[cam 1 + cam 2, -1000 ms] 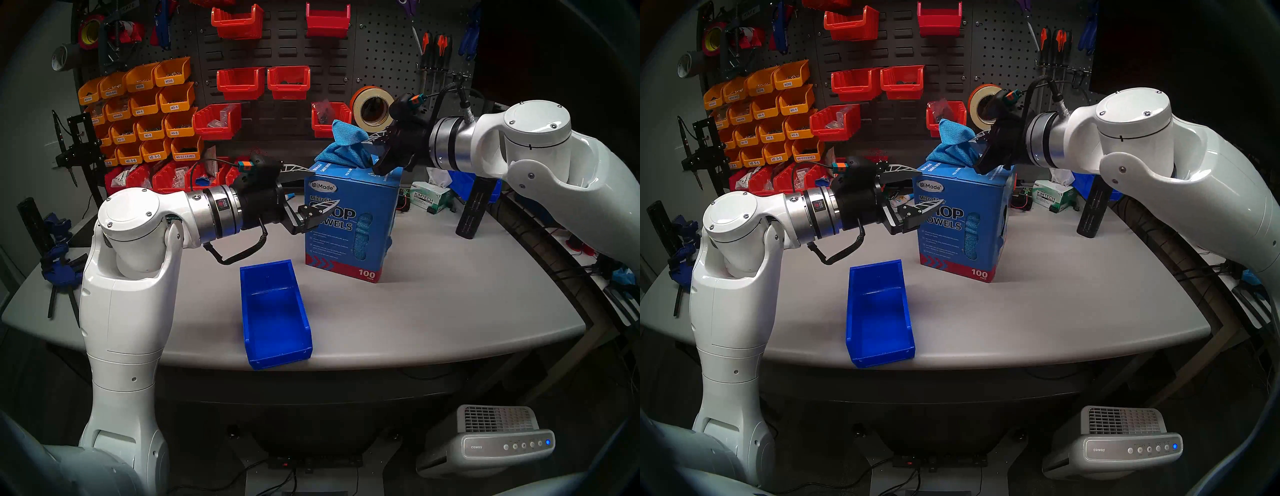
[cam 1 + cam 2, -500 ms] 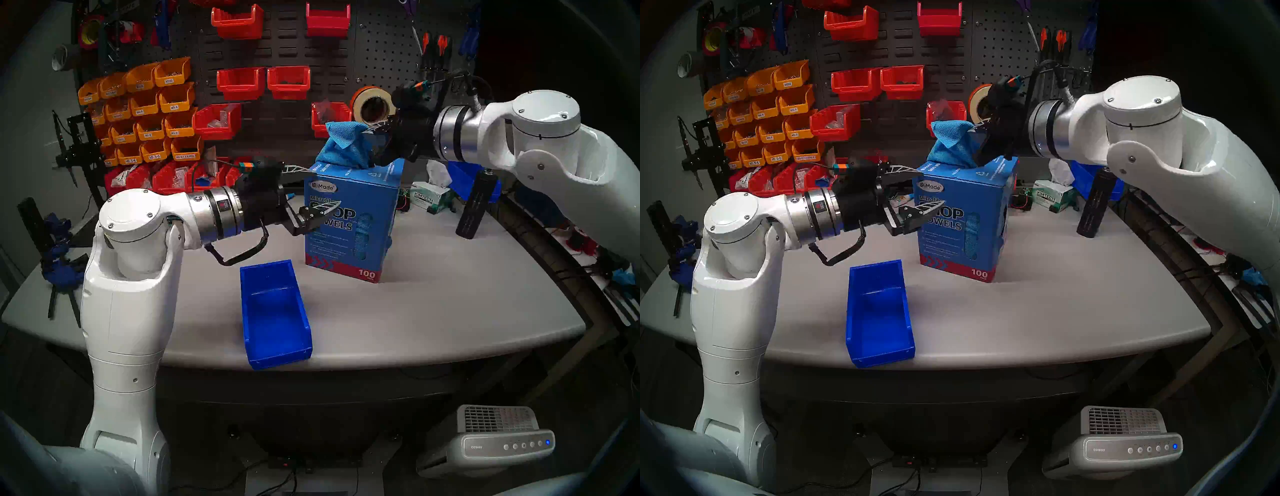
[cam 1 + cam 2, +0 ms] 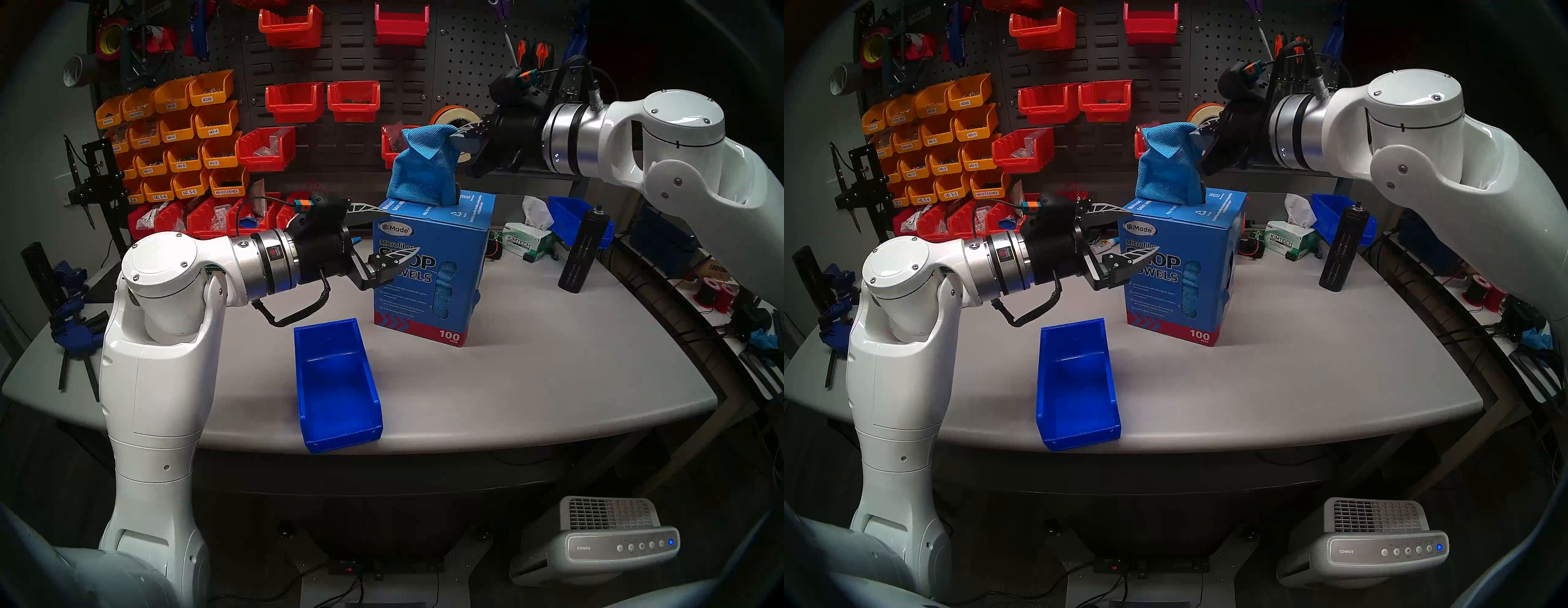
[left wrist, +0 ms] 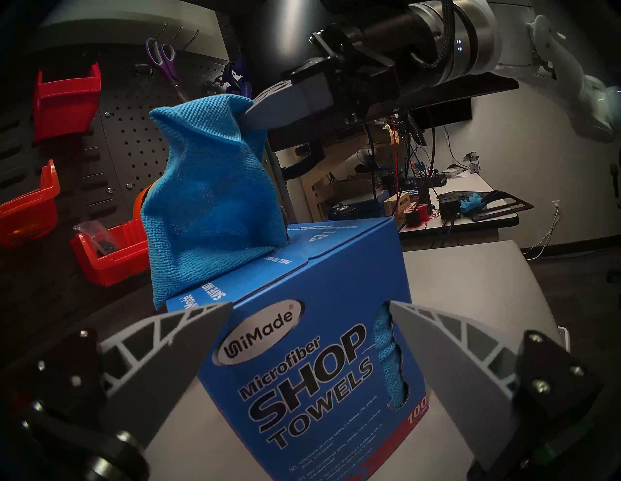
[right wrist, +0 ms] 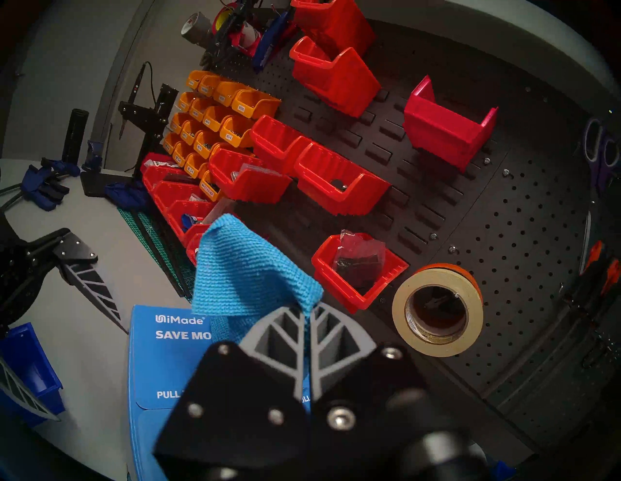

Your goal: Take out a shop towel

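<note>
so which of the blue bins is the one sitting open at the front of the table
The blue bin near the table's front edge, just in front of the shop towel carton. The other blue bin stands at the back right, behind the black bottle.

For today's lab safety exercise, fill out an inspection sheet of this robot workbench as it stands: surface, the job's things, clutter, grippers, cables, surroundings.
Surface: grey table, bare across its front right.
Job's things: shop towel drawn partway up from the slot in the top of the blue carton, its lower end at the slot; carton upright.
Clutter: open blue bin at the front edge; tissue box and a black bottle at the back right.
Grippers: right gripper shut on the towel's top corner; left gripper open, a finger on each side of the carton's front corner.
Cables: black cable looping under the left wrist.
Surroundings: pegboard with red and orange bins, tape roll.
</note>
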Controlling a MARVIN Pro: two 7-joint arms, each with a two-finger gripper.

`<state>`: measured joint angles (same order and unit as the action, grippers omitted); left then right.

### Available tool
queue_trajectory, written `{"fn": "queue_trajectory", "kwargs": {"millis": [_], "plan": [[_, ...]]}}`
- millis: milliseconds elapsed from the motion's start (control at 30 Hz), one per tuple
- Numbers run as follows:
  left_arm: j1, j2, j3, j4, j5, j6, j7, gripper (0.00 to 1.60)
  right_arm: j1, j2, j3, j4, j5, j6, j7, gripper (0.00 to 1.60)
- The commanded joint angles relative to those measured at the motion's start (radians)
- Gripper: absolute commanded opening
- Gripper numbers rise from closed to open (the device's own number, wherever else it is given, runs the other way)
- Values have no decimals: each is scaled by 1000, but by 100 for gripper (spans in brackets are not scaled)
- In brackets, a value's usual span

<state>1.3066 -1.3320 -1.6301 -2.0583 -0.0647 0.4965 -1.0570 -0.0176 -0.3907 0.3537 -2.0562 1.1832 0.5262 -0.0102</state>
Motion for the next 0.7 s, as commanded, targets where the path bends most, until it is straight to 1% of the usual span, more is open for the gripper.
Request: {"fn": "queue_trajectory", "kwargs": {"millis": [0,300,667], "plan": [[-19,-6,1,-26,-2,0,4,160,60,-4,50,6,-5,2,6,0],[-21,-10,1,-30,-3,2,6,160,81,-4,66,13,-6,6,21,0],[-26,-14,5,-32,-3,3,8,160,119,-20,92,45,-16,22,50,0]]}}
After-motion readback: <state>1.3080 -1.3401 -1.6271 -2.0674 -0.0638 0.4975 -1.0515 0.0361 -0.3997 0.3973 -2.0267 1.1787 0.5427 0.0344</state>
